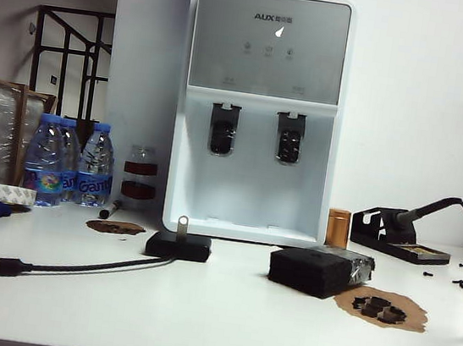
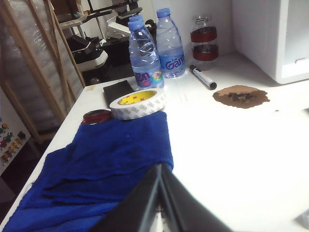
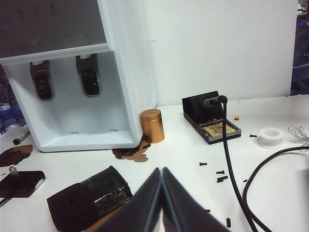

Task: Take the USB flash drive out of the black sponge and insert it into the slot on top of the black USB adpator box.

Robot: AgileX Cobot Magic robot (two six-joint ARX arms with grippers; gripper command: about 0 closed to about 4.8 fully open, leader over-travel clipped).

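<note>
Exterior view, big to small. Dispenser [image 1: 260, 108] stands at centre back. The sponge [image 1: 314, 272] lies at its 5 o'clock and the box [image 1: 179, 246] at its 7 o'clock, well apart.

The drive [image 1: 182, 223] stands upright on top of the box, loop up, so we judge it is in the slot and the insert step is done. Seating depth can't be told, and we see nothing left in the sponge.

Left gripper [image 2: 160, 193] is clenched and empty, above the blue cloth [image 2: 106, 169]. Right gripper [image 3: 161, 193] is clenched and empty, above the table near the sponge. Neither shows in the exterior view.

Next, we'd only check the drive is fully seated.

Containers: the bottles [image 1: 62, 159] hold water, the jar [image 1: 139, 174] looks clear, and the copper can [image 1: 338, 228] is shut, contents hidden.
</note>
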